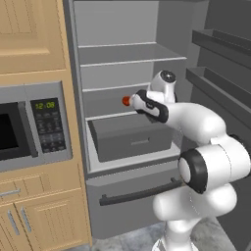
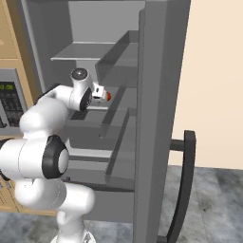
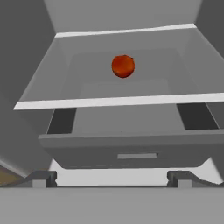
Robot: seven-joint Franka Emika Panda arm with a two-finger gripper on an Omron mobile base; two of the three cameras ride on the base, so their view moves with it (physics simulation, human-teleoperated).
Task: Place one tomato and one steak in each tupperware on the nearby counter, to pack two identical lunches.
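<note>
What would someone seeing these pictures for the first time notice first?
A single glossy red tomato sits on a grey shelf inside the open fridge, the one bright spot among grey. The white arm reaches toward it, its gripper open and short of the tomato. Left of the fridge, a microwave sits in wooden cabinets.

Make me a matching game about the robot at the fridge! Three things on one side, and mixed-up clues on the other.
Things:
1. tomato
2. hand
3. microwave

Clues:
A. built into the wooden cabinets, left of the fridge
B. open, holding nothing, pointing into the fridge
C. round and red-orange, sitting on a fridge shelf above the grey drawer

Pairs: 1-C, 2-B, 3-A
</note>
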